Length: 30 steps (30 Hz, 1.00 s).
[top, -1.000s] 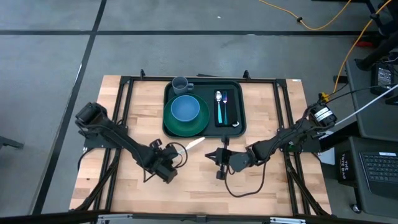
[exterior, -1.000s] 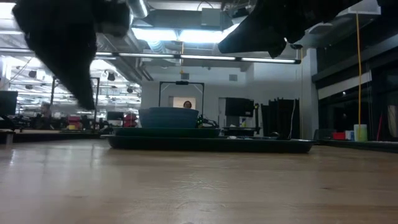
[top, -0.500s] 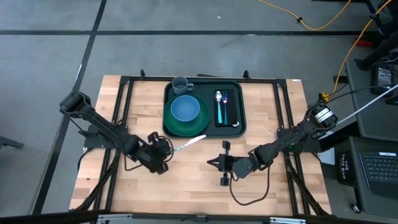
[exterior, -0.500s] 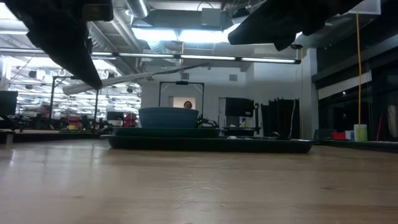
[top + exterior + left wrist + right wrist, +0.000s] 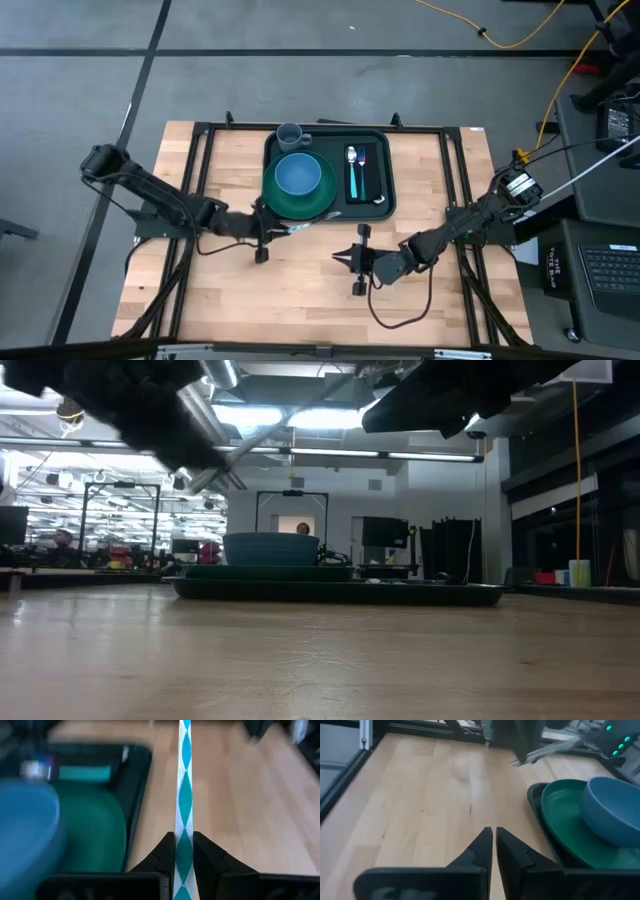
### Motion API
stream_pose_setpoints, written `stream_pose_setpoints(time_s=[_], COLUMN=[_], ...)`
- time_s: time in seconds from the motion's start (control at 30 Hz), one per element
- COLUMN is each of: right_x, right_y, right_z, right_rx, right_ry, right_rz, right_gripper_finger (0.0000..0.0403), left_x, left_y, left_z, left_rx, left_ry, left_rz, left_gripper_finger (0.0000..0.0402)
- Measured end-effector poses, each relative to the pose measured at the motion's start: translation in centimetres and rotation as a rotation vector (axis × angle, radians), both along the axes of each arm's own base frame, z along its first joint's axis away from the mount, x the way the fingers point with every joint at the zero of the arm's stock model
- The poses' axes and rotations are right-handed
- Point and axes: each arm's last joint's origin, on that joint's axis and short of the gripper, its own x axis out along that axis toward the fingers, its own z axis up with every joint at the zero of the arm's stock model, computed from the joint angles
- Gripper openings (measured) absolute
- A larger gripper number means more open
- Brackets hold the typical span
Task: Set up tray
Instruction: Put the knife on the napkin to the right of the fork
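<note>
The dark green tray point(image 5: 388, 205) stands at the table's far middle. It holds a green plate point(image 5: 318, 205) with a blue bowl point(image 5: 298, 175), a grey cup point(image 5: 290, 135), and a spoon and fork point(image 5: 358, 170) on a black napkin. My left gripper point(image 5: 272, 228) is just off the tray's near left corner, shut on a slim teal-and-white utensil point(image 5: 300, 226). My right gripper point(image 5: 355, 262) is shut and empty over the table, near of the tray. My left gripper pinches the utensil's teal-and-white patterned handle point(image 5: 183, 837) between its two fingers point(image 5: 167, 852). The fingers come from the table's left and the utensil runs on ahead of them. It is lifted clear of the table, its free end point(image 5: 320, 400) slanting upward.
Black frame rails point(image 5: 200, 150) run along the table's left, right and far sides. Bare wood point(image 5: 300, 290) lies near of the tray. The plate's rim point(image 5: 100, 835) and tray wall point(image 5: 137, 795) are close beside the held utensil.
My left gripper has taken the utensil up off the table and gone toward the far edge, up to the tray's near left corner. The utensil is lifted clear and its free end has tipped upward.
</note>
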Motion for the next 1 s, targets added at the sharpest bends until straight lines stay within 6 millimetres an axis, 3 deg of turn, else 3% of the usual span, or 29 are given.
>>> stream_pose_setpoints(time_s=[0.2, 0.4, 0.73, 1.0], right_x=[0.8, 1.5, 3.0, 4.1], right_y=[-1.4, -2.8, -4.9, -6.7], right_z=[0.2, 0.5, 2.4, 4.1], right_rx=[-0.029, -0.026, -0.102, -0.110], right_ry=[-0.018, -0.045, -0.205, -0.359], right_rz=[-0.028, -0.085, -0.085, 0.074], right_gripper_finger=[0.0029, 0.0029, 0.0029, 0.0029], left_x=[0.6, 0.0, -0.9, -1.0], left_y=[2.7, 4.7, 4.7, 4.7], left_z=[0.1, -0.6, -0.7, 0.2], left_rx=[0.046, 0.092, 0.131, 0.189], left_ry=[-0.208, -0.355, -0.491, -0.579], left_rz=[-0.138, -0.124, -0.221, -0.218], left_gripper_finger=[0.0031, 0.0031, 0.0031, 0.0031])
